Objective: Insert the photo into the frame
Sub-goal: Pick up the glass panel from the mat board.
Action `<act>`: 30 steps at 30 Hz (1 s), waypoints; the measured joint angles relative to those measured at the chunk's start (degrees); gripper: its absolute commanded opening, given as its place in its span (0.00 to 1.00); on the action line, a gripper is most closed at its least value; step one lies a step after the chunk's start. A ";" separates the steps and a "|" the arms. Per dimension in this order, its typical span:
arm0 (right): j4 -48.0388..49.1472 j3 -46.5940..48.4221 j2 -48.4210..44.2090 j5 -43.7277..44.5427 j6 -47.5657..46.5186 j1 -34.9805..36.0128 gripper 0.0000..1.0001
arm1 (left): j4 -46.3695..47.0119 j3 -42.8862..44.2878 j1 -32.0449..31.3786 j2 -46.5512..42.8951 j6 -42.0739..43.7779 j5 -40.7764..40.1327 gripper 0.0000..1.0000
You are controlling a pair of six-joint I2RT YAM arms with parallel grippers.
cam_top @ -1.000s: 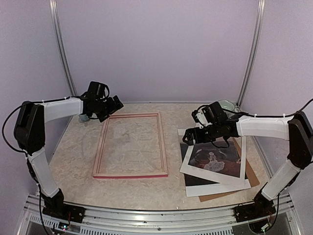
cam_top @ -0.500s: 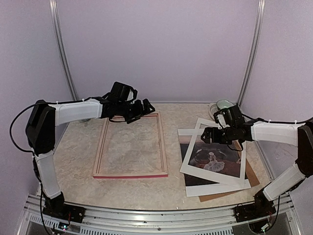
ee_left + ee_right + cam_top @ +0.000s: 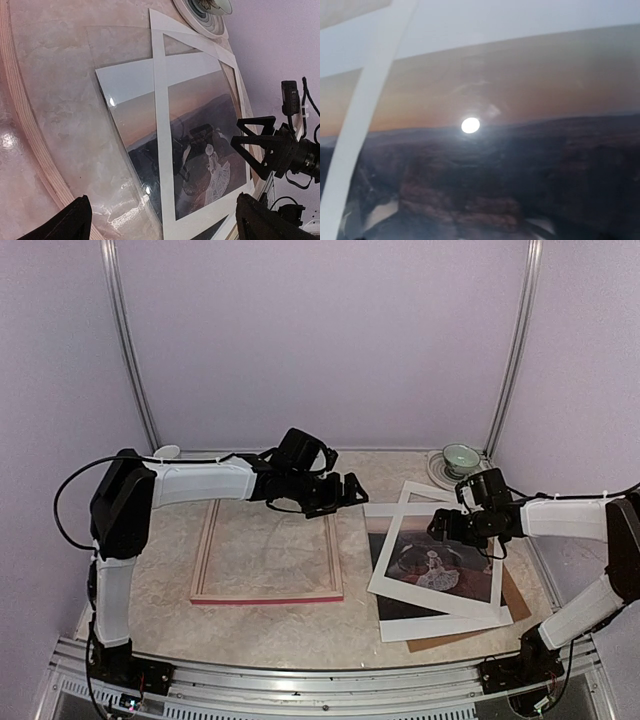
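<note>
Since earlier, my left gripper (image 3: 347, 488) swung right past the thin-railed pink frame (image 3: 267, 597); right gripper (image 3: 448, 530) hung over the glossy photo (image 3: 440, 565). Left wrist: fingers (image 3: 75, 222) spread wide, white mat (image 3: 161, 125) skewed across photo. Right wrist: grip untellable.

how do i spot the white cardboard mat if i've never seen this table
On the right half of the marbled table, beside the pink rectangular frame, flat sheets lie stacked. The white cardboard mat is the top one, tilted over the dark landscape photo. Unlike that print and the brown backing board beneath, it is only a border around an open window.
</note>
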 measured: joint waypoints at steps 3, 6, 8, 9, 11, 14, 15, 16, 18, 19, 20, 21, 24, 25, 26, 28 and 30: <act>0.57 -0.66 -0.33 0.00 0.20 -0.74 0.99 | -0.63 0.81 -1.29 2.16 -0.28 0.57 0.99; 1.11 -0.98 -0.37 -0.09 0.26 -0.96 0.99 | -1.31 1.92 -2.25 4.28 -0.48 0.92 0.99; 1.38 -1.01 -0.37 -0.22 0.33 -0.96 0.99 | -1.57 2.93 -2.78 5.62 -0.68 1.25 0.99; 1.49 -1.01 -0.37 -0.24 0.35 -0.96 0.99 | -1.66 3.41 -3.04 6.23 -0.76 1.49 0.99; 1.81 -1.03 -0.37 -0.24 0.37 -0.96 0.99 | -1.73 4.46 -3.54 7.39 -0.94 1.84 0.99; 2.27 -1.16 -0.37 -0.26 0.42 -0.96 0.99 | -2.38 6.12 -4.26 8.96 -1.22 1.97 0.99; 2.43 -1.29 -0.37 -0.28 0.48 -0.96 0.99 | -2.51 6.60 -4.48 9.38 -1.29 1.97 0.99; 2.56 -1.46 -0.35 -0.33 0.57 -0.96 0.99 | -2.95 7.30 -4.74 9.94 -1.33 1.95 0.99; 2.71 -1.77 -0.35 -0.44 0.61 -0.96 0.99 | -3.96 8.72 -5.25 11.02 -1.49 1.90 0.99; 2.78 -1.88 -0.35 -0.48 0.68 -0.96 0.99 | -4.42 9.27 -5.42 11.43 -1.51 1.75 0.99; 2.78 -1.92 -0.35 -0.50 0.74 -0.96 0.99 | -4.96 9.81 -5.62 11.89 -1.53 1.66 0.99; 2.89 -1.97 -0.33 -0.66 0.81 -0.96 0.99 | -5.27 10.16 -5.77 12.26 -1.53 1.53 0.99; 3.26 -1.97 -0.13 -0.87 0.98 -0.96 0.99 | -6.67 11.08 -6.19 13.29 -1.51 0.92 0.99; 3.32 -1.97 0.00 -0.96 1.01 -0.96 0.99 | -7.06 11.23 -6.25 13.57 -1.53 0.79 0.99; 3.50 -1.97 0.28 -1.05 1.05 -0.96 0.99 | -7.39 11.37 -6.34 13.88 -1.64 0.66 0.99; 3.56 -1.97 0.94 -1.11 1.18 -0.96 0.99 | -7.76 11.39 -6.43 14.32 -1.88 0.66 0.99; 3.63 -1.97 1.79 -1.11 1.22 -0.96 0.99 | -7.74 11.39 -6.43 14.88 -2.29 0.85 0.99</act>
